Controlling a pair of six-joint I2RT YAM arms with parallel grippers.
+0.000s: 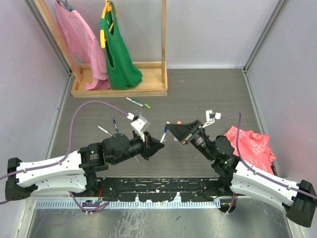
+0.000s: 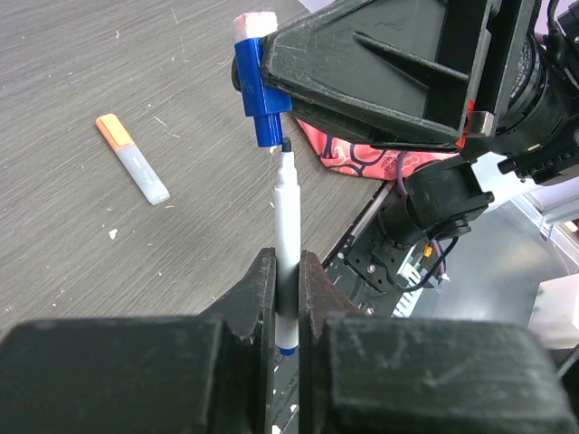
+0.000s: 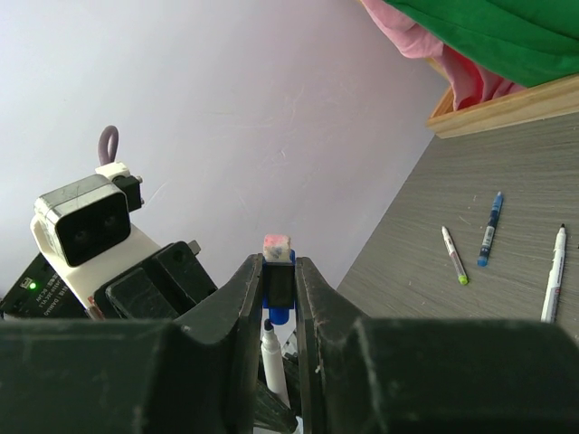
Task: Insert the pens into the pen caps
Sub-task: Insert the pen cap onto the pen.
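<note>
My left gripper is shut on a white pen with a blue rear end, and the pen's dark tip points away from it. My right gripper is shut on a blue pen cap that has a whitish pad on top. In the left wrist view the cap hangs just above the pen's tip. The tip sits at the edge of the cap's mouth, outside it. In the top view the two grippers meet over the table's middle, with the pen between them.
More pens lie on the table: an orange-ended one, a green one, a blue one and a white one. A red cloth lies at the right. A wooden rack with pink and green clothes stands at the back left.
</note>
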